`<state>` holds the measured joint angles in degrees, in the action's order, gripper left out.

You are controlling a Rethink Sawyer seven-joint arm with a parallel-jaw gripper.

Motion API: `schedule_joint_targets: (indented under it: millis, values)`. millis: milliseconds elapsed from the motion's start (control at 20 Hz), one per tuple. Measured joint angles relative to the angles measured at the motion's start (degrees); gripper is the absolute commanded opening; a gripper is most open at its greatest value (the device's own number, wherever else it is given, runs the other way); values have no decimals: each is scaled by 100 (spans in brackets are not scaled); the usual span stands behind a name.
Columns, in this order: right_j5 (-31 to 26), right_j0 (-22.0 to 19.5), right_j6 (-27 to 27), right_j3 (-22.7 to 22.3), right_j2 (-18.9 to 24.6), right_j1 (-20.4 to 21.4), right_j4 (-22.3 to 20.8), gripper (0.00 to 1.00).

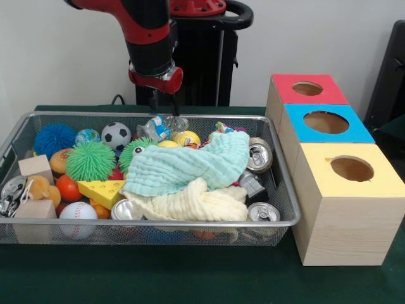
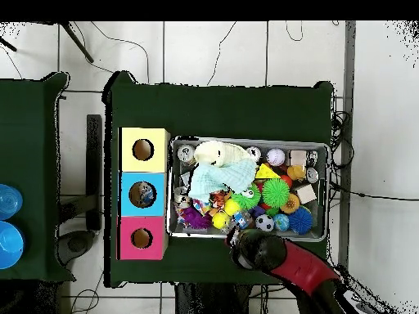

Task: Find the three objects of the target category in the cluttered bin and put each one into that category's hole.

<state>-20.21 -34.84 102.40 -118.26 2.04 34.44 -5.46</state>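
One bottle (image 2: 142, 194) inside the blue hole (image 2: 142, 185), overhead view only.

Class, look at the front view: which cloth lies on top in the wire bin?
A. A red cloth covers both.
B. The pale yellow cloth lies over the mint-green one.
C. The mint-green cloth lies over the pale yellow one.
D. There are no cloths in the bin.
C: in the bin, the mint-green cloth drapes over the upper edge of the pale yellow cloth, which sits nearer the camera.
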Motion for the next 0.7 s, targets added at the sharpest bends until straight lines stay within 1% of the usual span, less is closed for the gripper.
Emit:
schedule_joint_targets:
  millis: [350, 700]
  values:
    - [-205, 1, -1, 118, 4, -45, 2, 100]
    - [-660, 2, -1, 356, 21, -136, 4, 100]
